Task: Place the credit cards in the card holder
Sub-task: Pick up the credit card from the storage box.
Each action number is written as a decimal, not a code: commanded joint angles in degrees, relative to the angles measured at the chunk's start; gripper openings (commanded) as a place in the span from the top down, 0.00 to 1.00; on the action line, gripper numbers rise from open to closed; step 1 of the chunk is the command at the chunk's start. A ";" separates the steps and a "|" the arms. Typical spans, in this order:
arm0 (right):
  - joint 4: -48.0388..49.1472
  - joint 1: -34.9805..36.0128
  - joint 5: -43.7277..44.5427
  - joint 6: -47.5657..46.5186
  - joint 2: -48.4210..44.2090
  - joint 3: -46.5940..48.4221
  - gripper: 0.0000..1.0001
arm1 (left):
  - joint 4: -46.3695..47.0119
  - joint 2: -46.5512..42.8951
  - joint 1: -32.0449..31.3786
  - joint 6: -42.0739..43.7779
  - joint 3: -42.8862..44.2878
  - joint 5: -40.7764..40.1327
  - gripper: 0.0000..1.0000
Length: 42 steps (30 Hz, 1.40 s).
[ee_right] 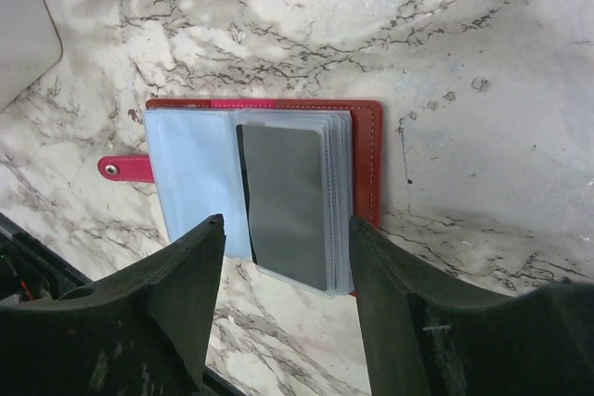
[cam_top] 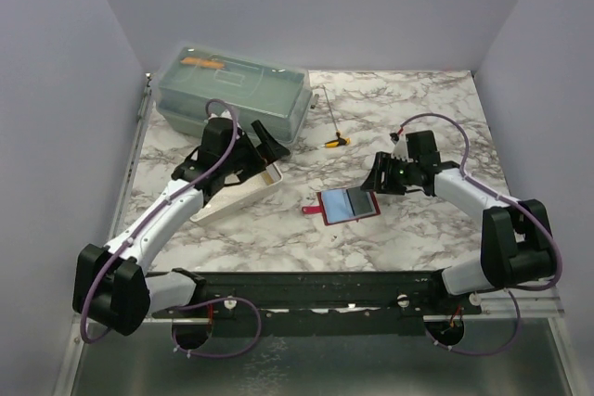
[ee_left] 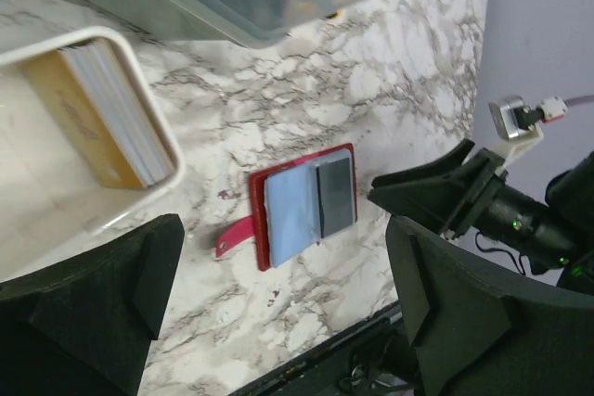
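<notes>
Fetching step, I judge — both my jaws gape empty, the right pair over the open card holder (ee_right: 367, 164) on the surface, where a dark panel sits inside a clear sleeve — next: the left pair down to the cards in the white tray.

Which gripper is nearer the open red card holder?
Right. Right gripper hovers at the right edge of the red card holder; left gripper sits farther left, over the white tray.
</notes>
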 commanded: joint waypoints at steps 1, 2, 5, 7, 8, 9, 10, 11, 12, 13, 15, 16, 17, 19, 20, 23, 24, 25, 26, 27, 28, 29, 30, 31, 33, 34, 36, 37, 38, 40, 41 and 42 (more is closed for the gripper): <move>1.06 0.34 -2.85 -1.12 -1.93 -1.27 0.40 | -5.64 0.38 6.01 2.88 -2.69 4.50 0.01; 1.10 0.31 -3.12 -1.17 -1.99 -1.22 0.40 | -4.98 0.97 6.54 2.88 -3.08 4.72 0.01; 0.71 0.36 -3.30 -1.35 -2.18 -0.96 0.40 | -0.58 2.77 7.26 1.53 -4.87 4.41 0.01; 0.91 0.36 -3.67 -1.38 -2.27 -1.03 0.40 | 3.91 3.91 7.27 0.02 -6.52 3.70 0.02; 0.81 0.34 -3.76 -1.40 -2.32 -0.98 0.40 | 6.00 4.53 7.34 -0.60 -7.17 2.91 0.02; 0.44 0.36 -3.77 -1.39 -2.34 -0.88 0.40 | 7.37 5.42 7.35 -1.03 -7.42 2.03 0.03; 0.10 0.36 -3.69 -1.41 -2.55 -0.87 0.40 | 8.18 6.35 7.32 -1.34 -7.45 1.13 0.03; 0.24 0.40 -3.60 -1.28 -2.92 -1.27 0.40 | 9.29 7.53 7.35 -1.65 -7.45 0.99 0.04; 0.64 0.37 -3.62 -1.19 -3.26 -1.68 0.40 | 10.44 8.68 7.32 -1.88 -7.45 0.98 0.05; 0.85 0.42 -3.66 -1.13 -3.36 -1.99 0.40 | 11.64 9.75 7.36 -1.94 -7.39 1.01 0.06; 0.27 0.32 -3.89 -1.14 -3.34 -1.97 0.40 | 12.80 11.70 7.34 -1.78 -7.32 0.51 0.09; 0.00 0.32 -3.87 -1.11 -3.44 -1.94 0.40 | 12.83 12.39 7.34 -1.68 -7.22 -0.18 0.09; 0.07 0.36 -3.78 -1.08 -3.68 -2.14 0.40 | 12.84 12.97 7.32 -1.57 -7.13 -0.65 0.09; 0.63 0.38 -3.74 -1.02 -4.10 -2.61 0.40 | 12.84 13.68 7.29 -1.31 -7.10 -1.32 0.12; 0.54 0.36 -3.81 -1.04 -4.01 -2.56 0.40 | 14.17 14.00 7.29 -1.31 -7.24 -1.53 0.13; 0.25 0.36 -3.85 -1.13 -3.91 -2.47 0.40 | 14.88 14.92 7.36 -1.08 -7.01 -2.06 0.16; 0.70 0.36 -3.84 -1.00 -4.02 -2.71 0.40 | 14.98 15.32 7.37 -0.88 -6.79 -2.21 0.17; 0.96 0.42 -4.09 -1.04 -3.93 -2.77 0.40 | 15.17 15.67 7.37 -0.80 -6.63 -2.27 0.19; 0.77 0.38 -4.27 -1.01 -3.68 -2.56 0.40 | 15.43 16.10 7.37 -0.77 -6.54 -2.35 0.21; 0.30 0.44 -4.39 -1.16 -3.43 -2.19 0.40 | 15.61 16.47 7.30 -0.80 -6.38 -2.36 0.23; -0.06 0.40 -4.41 -1.16 -3.39 -2.08 0.40 | 15.69 16.81 7.36 -0.89 -6.15 -2.29 0.25; 0.08 0.41 -4.36 -1.17 -3.73 -2.22 0.40 | 15.84 17.16 7.35 -1.06 -6.03 -2.21 0.27; 0.45 0.44 -4.28 -1.06 -4.19 -2.57 0.40 | 15.96 17.40 7.36 -1.16 -5.90 -2.19 0.28; 0.70 0.43 -4.34 -1.06 -4.36 -2.71 0.40 | 16.12 17.58 7.36 -1.27 -5.89 -2.19 0.28; 0.19 0.39 -4.46 -1.13 -4.22 -2.38 0.40 | 16.25 17.71 7.30 -1.26 -5.92 -2.34 0.28; -0.08 0.44 -4.37 -1.15 -4.21 -2.29 0.40 | 16.33 17.97 7.36 -1.28 -5.90 -2.36 0.28; 0.39 0.44 -4.34 -0.95 -4.49 -2.84 0.40 | 16.35 18.54 7.30 -1.40 -5.78 -2.36 0.30; 0.74 0.38 -4.33 -0.90 -4.51 -3.01 0.40 | 16.50 18.73 7.28 -1.35 -5.77 -2.36 0.31; 0.67 0.43 -4.47 -1.02 -4.37 -2.93 0.40 | 16.63 18.95 7.32 -1.43 -5.76 -2.36 0.33; -0.07 0.44 -4.54 -1.10 -4.09 -2.53 0.40 | 17.10 19.23 7.34 -1.63 -5.67 -2.25 0.37; 0.01 0.45 -4.42 -1.05 -4.48 -2.76 0.40 | 17.28 19.38 7.36 -1.70 -5.62 -2.01 0.39; 0.41 0.45 -4.34 -1.03 -4.74 -3.03 0.40 | 17.46 19.49 7.32 -1.76 -5.39 -1.79 0.41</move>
